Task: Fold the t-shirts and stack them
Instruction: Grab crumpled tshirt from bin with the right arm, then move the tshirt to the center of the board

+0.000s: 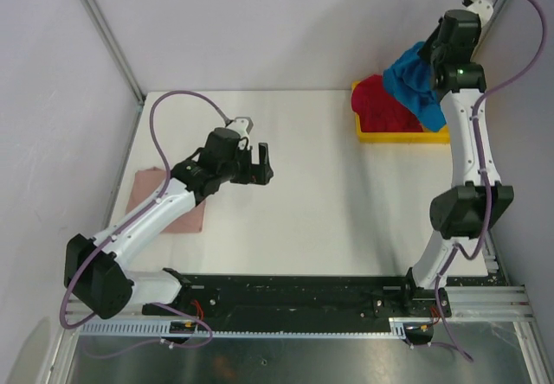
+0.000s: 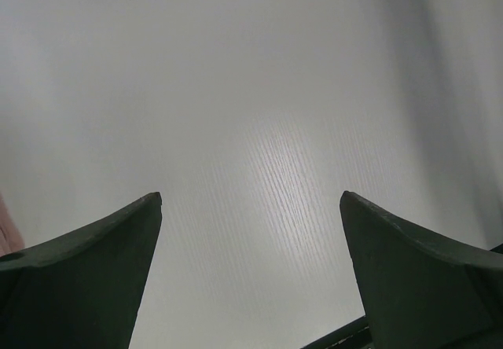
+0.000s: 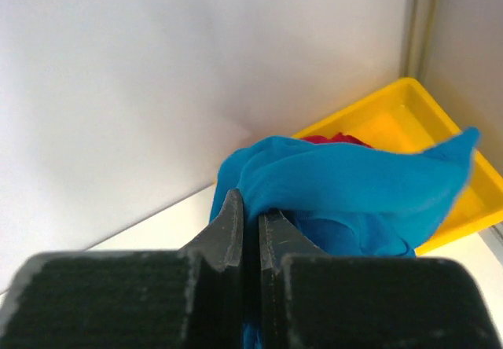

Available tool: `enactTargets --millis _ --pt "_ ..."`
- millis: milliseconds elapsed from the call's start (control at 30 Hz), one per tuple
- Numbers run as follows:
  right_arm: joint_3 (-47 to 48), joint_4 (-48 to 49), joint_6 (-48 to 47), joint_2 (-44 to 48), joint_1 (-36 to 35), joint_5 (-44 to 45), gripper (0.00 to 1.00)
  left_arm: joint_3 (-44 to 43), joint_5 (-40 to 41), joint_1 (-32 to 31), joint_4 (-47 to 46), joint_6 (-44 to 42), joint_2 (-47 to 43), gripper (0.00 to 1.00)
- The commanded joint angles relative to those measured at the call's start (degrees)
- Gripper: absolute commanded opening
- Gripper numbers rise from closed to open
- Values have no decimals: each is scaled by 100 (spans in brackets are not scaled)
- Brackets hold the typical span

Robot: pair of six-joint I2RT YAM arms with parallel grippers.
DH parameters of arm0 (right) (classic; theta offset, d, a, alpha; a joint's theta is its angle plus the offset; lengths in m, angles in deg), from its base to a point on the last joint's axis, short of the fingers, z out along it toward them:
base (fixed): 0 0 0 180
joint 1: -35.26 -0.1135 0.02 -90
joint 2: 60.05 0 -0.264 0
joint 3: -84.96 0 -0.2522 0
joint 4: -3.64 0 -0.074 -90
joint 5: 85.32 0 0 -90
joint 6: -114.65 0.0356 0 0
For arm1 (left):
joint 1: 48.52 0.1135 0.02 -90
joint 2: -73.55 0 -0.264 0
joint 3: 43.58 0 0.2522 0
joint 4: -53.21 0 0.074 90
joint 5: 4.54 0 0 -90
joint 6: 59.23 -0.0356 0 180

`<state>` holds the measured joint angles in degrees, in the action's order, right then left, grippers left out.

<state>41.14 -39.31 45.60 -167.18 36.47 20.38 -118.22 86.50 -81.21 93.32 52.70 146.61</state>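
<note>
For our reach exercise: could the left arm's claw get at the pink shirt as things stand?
Probably yes: the left claw is open and empty, and the pink shirt lies flat, partly beneath that arm, which would have to draw back.

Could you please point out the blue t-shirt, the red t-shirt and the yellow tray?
blue t-shirt point(image 1: 415, 83), top view, hanging middle
red t-shirt point(image 1: 377, 107), top view, crumpled middle
yellow tray point(image 1: 398, 136), top view, near rim

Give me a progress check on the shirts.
Looks done: pink shirt lies flat, apparently folded, on the left. In hand: right gripper shut on blue shirt, lifted over the yellow tray. Left: red shirt crumpled in the tray; left gripper open, empty.
</note>
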Motion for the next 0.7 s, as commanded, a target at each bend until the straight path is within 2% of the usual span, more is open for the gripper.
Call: enactTargets --millis 0,133,300,467,500,600,667 --pt "-178 141 -68 1090 -423 64 0 -157 187 62 36 -145 -257 99" --pt "-1002 144 28 1885 -888 108 0 -118 274 90 66 -126 -300 99" --pt "-2723 228 445 2855 -1601 217 0 -43 316 106 82 -72 -288 100" --pt "-3995 187 788 2942 -2696 314 1 35 235 102 83 2 -193 99" --pt "-4136 155 818 2824 -2916 224 7 51 197 103 78 21 -159 99" --pt "-4336 -41 895 2384 -3493 -6 49 118 -17 109 75 108 -45 100" --pt "-4504 -67 898 2287 -3619 -142 69 184 -289 95 69 190 14 100"
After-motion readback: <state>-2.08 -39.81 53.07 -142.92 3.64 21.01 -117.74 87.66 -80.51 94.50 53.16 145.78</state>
